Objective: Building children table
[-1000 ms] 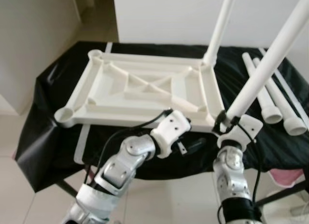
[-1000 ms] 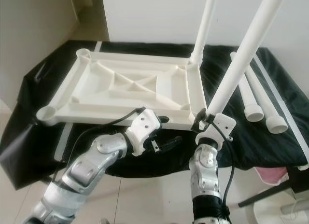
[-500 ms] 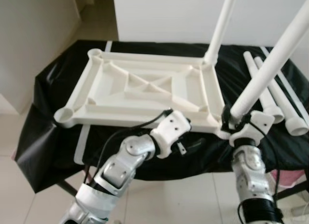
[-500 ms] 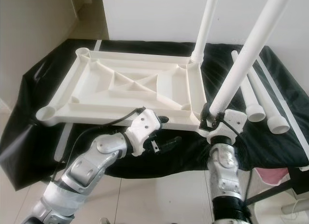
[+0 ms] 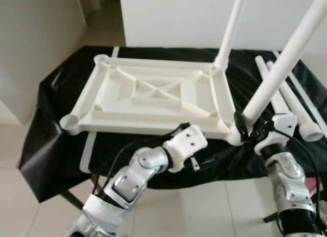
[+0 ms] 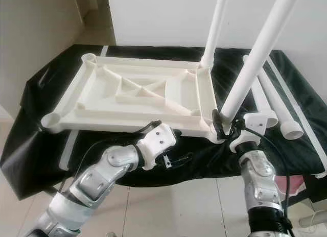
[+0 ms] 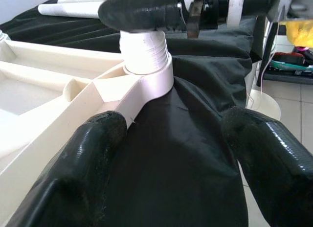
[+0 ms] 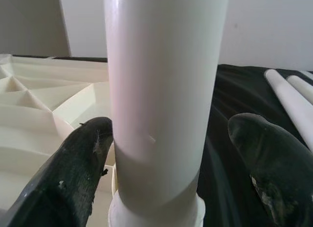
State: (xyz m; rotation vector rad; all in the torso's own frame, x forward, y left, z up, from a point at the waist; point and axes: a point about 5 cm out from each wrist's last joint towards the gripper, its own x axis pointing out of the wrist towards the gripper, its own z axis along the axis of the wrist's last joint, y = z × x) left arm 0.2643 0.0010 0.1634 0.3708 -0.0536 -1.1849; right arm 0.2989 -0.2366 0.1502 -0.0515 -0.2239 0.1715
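The white table top [image 5: 127, 101] lies upside down on a black-covered table. One white leg [image 5: 232, 27] stands in its far right corner. My right gripper [image 5: 248, 128] is shut on a second leg [image 5: 286, 58] just above its foot, a finger [image 8: 78, 158] on either side. That leg's threaded end [image 7: 144, 51] sits on the near right corner socket [image 7: 146, 85], with the thread still showing. My left gripper [image 6: 176, 158] hangs open below the top's near edge, pointing at that corner. Nothing is between its fingers [image 7: 83, 173].
Spare white legs [image 6: 285, 112] lie side by side on the black cloth [image 5: 56, 94] right of the table top. A white wall rises behind the table. Pale floor tiles lie below the front edge, and a pink object [image 6: 306, 183] sits low at the right.
My right gripper has turned and risen slightly, with the leg's foot still at the near right corner socket. The left gripper has shifted slightly right and lower.
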